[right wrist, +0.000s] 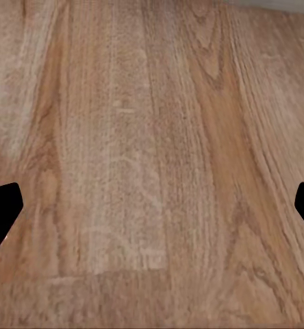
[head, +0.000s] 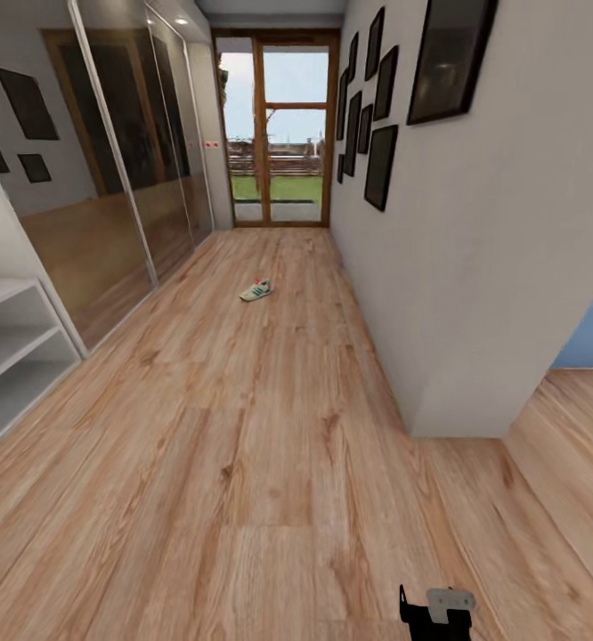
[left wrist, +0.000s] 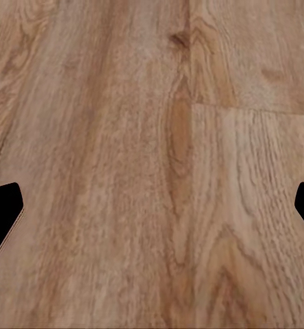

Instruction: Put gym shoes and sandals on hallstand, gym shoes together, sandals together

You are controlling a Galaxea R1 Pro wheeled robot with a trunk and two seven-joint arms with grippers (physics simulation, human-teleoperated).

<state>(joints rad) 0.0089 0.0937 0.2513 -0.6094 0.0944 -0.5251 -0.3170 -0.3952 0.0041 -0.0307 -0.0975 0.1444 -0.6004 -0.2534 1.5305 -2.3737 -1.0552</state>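
Both claws, left gripper point(left wrist: 152, 205) and right gripper point(right wrist: 152, 205), spread wide and empty over corridor floor point(head: 270, 445); one gym shoe point(head: 256, 290) lying far down the hall, so pickup looks not yet started.

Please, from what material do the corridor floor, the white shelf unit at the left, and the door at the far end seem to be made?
The corridor floor looks like matte wood-plank laminate: warm brown grain, knots and plank seams show. The white shelf unit appears to be painted or laminated board: smooth, flat, without grain. The far door seems a brown wooden frame around clear glass, since grass and sky show through it.
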